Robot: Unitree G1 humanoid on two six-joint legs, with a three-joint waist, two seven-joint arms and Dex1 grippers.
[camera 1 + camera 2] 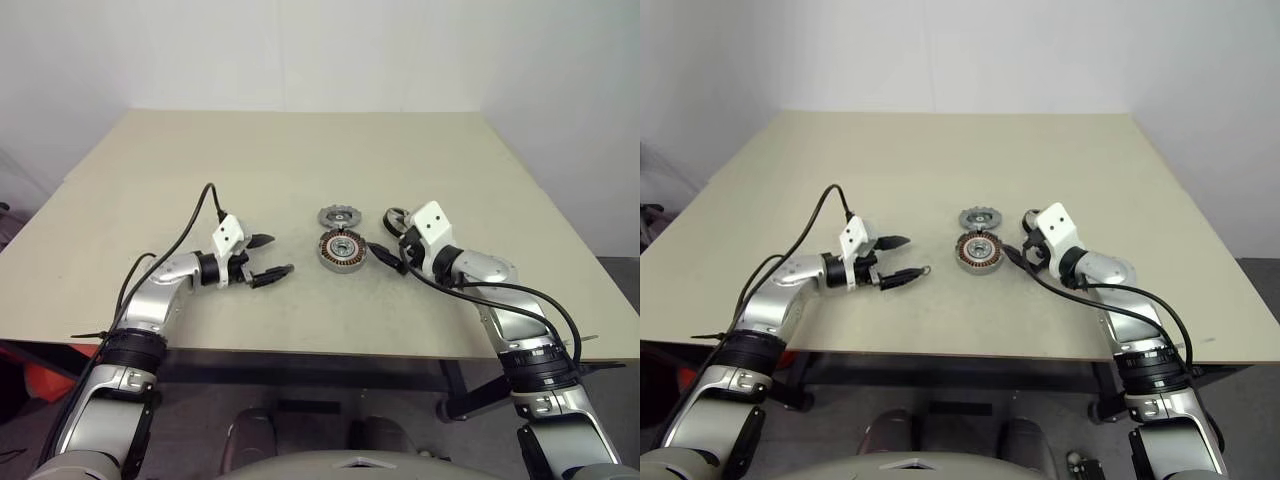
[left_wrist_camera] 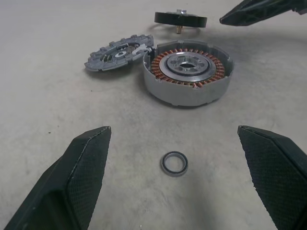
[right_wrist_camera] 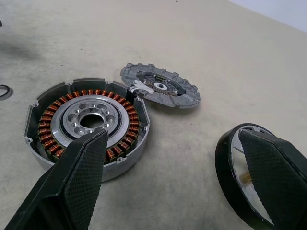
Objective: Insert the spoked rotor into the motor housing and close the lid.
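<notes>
1. Beige table (image 1: 300, 160) stands before a white wall in the head views. At its middle lies the motor housing (image 1: 341, 250) with copper windings; the lid (image 1: 339, 216) touches it at 12 o'clock, and the spoked rotor (image 1: 397, 217) lies at its 2 o'clock. The left gripper (image 1: 268, 256) waits at 9 o'clock, fingers wide and empty.
2. Left wrist view: a small ring (image 2: 174, 163) (dark rim) lies between the spread fingers (image 2: 81, 172), with the housing at its 12 o'clock.
3. Right wrist view: the right gripper (image 3: 182, 182) is wide open, holding nothing; the rotor is behind one finger.
</notes>
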